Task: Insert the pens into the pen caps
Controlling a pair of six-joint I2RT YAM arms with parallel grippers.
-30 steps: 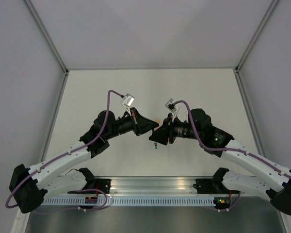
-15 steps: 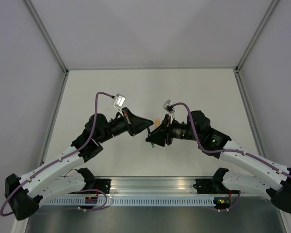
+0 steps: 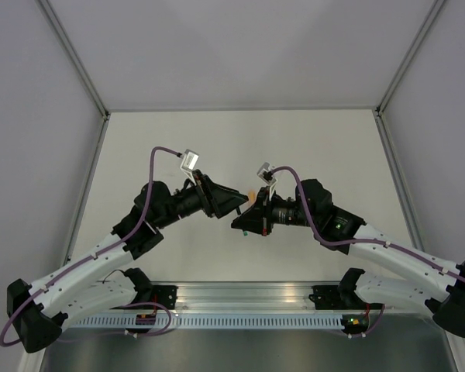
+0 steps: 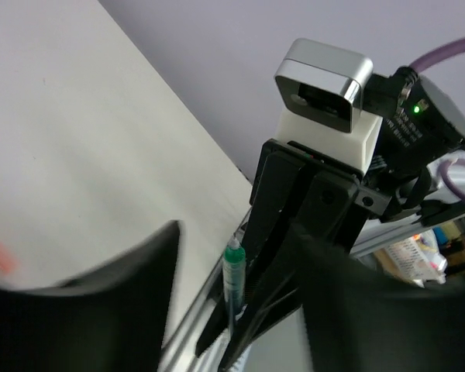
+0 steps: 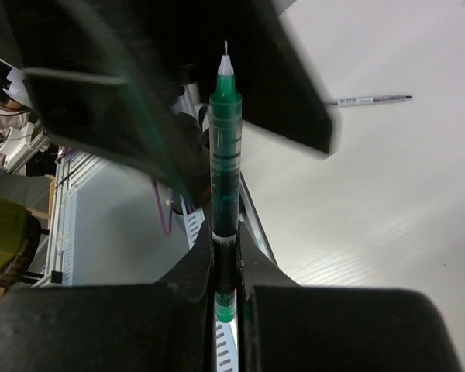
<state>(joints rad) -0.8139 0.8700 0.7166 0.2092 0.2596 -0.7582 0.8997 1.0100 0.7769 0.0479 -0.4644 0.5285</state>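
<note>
My right gripper [image 5: 226, 246] is shut on the dark green pen [image 5: 225, 155], gripping its lower barrel. The pen's bare tip points up towards the left gripper's fingers. In the left wrist view the same green pen [image 4: 232, 271] stands in the wide gap of my open left gripper [image 4: 232, 232], touching neither finger. From above, the left gripper [image 3: 245, 201] and right gripper [image 3: 235, 223] nearly meet over the table's middle. A small orange stub [image 3: 251, 196], which looks like a pen cap, lies just behind them. A pale grey-white pen [image 5: 372, 99] lies flat on the table.
The white table [image 3: 310, 139] is walled at the back and on both sides. An aluminium rail [image 3: 240, 296] with both arm bases runs along the near edge. Purple cables loop over each wrist camera.
The right gripper has closed on the green pen and the left gripper has opened. The left arm drew back to the left, then edged in again. The right gripper shifted slightly left.
</note>
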